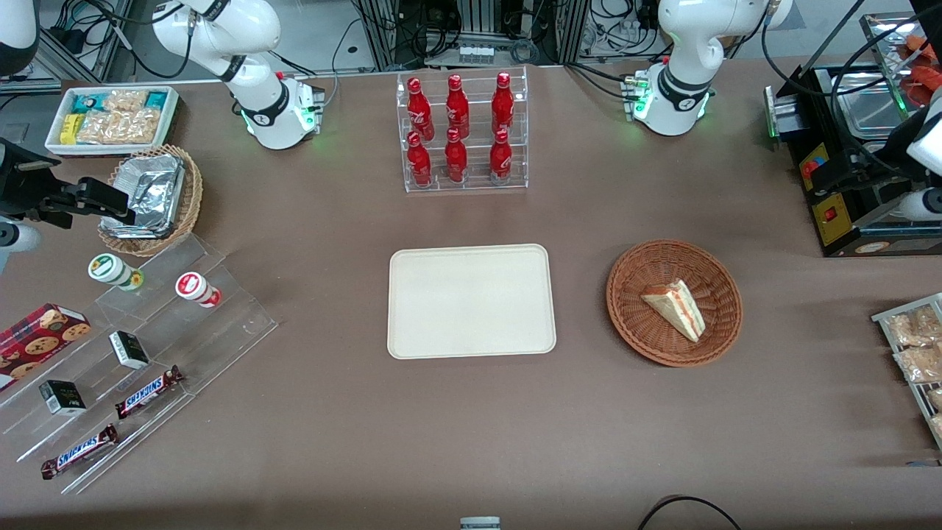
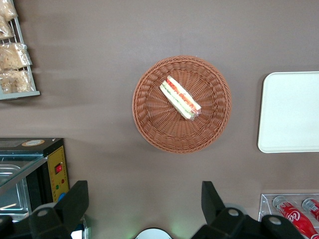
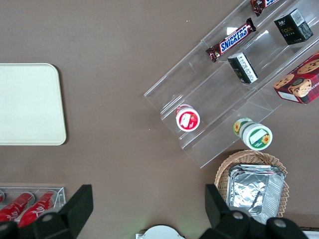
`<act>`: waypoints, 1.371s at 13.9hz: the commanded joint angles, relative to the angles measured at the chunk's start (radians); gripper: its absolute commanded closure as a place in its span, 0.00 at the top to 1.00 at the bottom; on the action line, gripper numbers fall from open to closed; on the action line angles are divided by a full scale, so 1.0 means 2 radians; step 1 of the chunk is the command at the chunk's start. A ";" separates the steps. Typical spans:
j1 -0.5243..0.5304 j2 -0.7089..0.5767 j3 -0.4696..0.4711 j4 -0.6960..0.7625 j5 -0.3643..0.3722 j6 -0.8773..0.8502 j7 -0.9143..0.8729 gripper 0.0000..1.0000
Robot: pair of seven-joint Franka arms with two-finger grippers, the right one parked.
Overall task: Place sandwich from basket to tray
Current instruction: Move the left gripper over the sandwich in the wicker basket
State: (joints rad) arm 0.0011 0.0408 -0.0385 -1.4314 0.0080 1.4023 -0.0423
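The sandwich (image 1: 675,309) lies in the basket (image 1: 633,265), near its middle, with its cut side up. From the front its orange-red filling edge is on the side away from the tray. The wrist view shows red and green layers along that edge (image 2: 180,98) and a glint of clear wrap at one tip; from the front I cannot make out the wrap at all.

The basket (image 2: 149,124) sits on the brown table toward the working arm's end, beside the tray (image 1: 471,302) but apart from it, with a strip of bare table between them. In the wrist view only part of the tray (image 2: 291,112) shows, the rest cut off at the picture's edge.

The gripper (image 2: 144,204) hangs high over the table, above the stretch between the basket and the arm's base, touching nothing. Its two dark fingers (image 2: 75,201) stand wide apart, with nothing between them. From the front I cannot pick the gripper out: the working arm is mostly cut off at the frame's edge, in front of a black machine (image 1: 846,191).

A clear rack of red bottles (image 1: 464,132) stands farther from the front camera than the tray. A rack of snack bags (image 1: 912,346) at the working arm's end is only half in view.
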 commanded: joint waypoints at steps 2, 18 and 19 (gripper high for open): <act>0.001 0.006 -0.004 0.006 -0.013 0.001 0.001 1.00; -0.025 0.008 -0.041 -0.391 0.012 0.487 -0.456 1.00; -0.025 0.015 -0.044 -0.399 0.012 0.495 -0.460 1.00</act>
State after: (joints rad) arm -0.0458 0.0864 -0.1139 -2.1728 0.0195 2.3382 -0.8838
